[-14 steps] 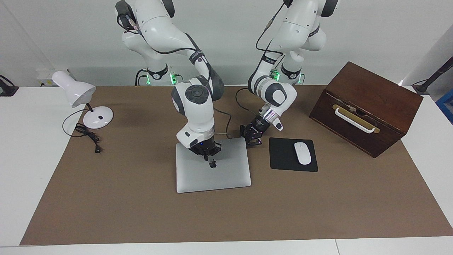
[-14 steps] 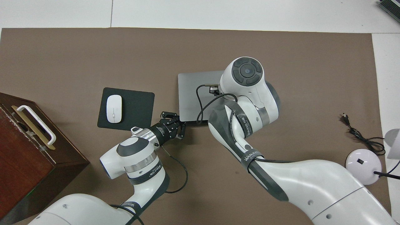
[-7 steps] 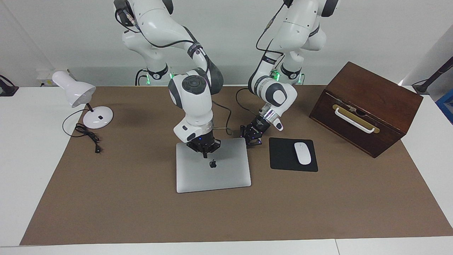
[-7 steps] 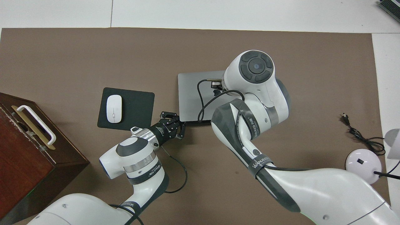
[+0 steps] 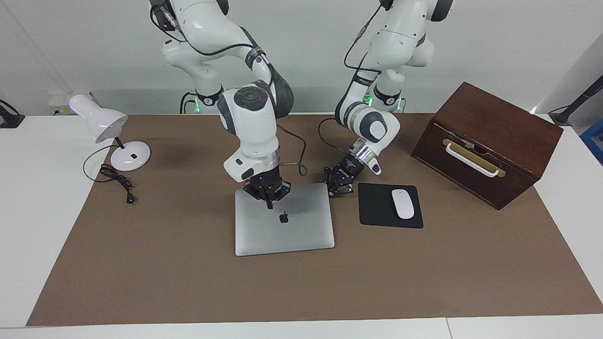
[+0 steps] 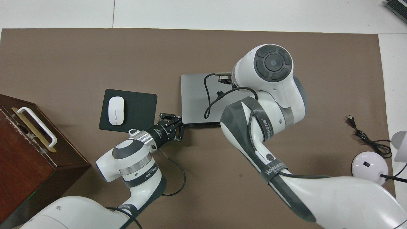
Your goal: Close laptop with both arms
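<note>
The silver-grey laptop (image 5: pixel 292 233) lies shut and flat on the brown mat, its dark logo facing up; it also shows in the overhead view (image 6: pixel 194 98). My right gripper (image 5: pixel 269 201) points straight down over the lid, just robot-side of the logo, fingers together and holding nothing; I cannot tell whether it touches the lid. In the overhead view the right arm's wrist hides it. My left gripper (image 5: pixel 337 187) is low beside the laptop's corner nearest the mouse pad, shut and empty, a little apart from the laptop's edge (image 6: pixel 180 128).
A black mouse pad (image 5: pixel 377 212) with a white mouse (image 5: pixel 403 203) lies beside the laptop toward the left arm's end. A dark wooden box (image 5: pixel 490 136) stands past it. A white desk lamp (image 5: pixel 101 123) and its cable (image 5: pixel 118 181) are at the right arm's end.
My right gripper has risen. My left gripper has pulled slightly away from the laptop's corner. The laptop has not moved.
</note>
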